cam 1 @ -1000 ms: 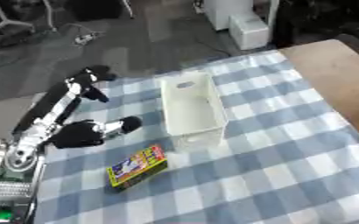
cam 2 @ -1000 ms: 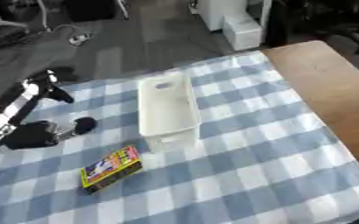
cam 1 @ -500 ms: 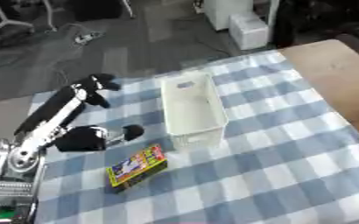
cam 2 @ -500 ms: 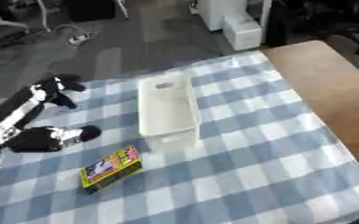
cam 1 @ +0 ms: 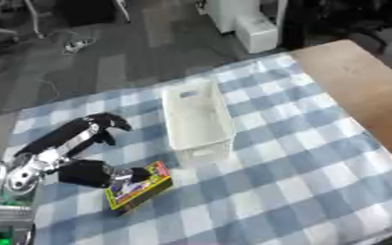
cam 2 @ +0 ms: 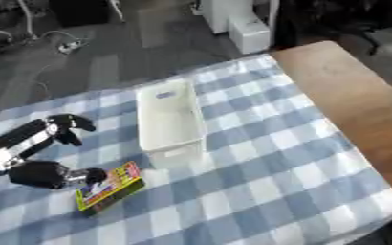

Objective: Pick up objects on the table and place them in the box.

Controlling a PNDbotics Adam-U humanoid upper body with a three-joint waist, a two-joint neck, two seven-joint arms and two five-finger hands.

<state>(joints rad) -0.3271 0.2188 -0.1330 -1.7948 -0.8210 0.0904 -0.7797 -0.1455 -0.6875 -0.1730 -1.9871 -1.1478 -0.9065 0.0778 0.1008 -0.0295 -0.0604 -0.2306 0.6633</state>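
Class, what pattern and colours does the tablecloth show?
The tablecloth is a blue and white check, clearest in the left eye view.

Print on the colourful packet (cam 1: 138, 186) blurred, left hand's (cam 1: 105, 123) fingers indistinct.

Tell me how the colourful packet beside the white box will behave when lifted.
The colourful packet looks box-shaped, so probably stiff and unlikely to roll. It seems fairly thick, likely light. Lying flat on the checked cloth, it may slide rather than tip if nudged.

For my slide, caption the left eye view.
Left hand reaches the colourful packet beside the empty white box on the checked tablecloth.
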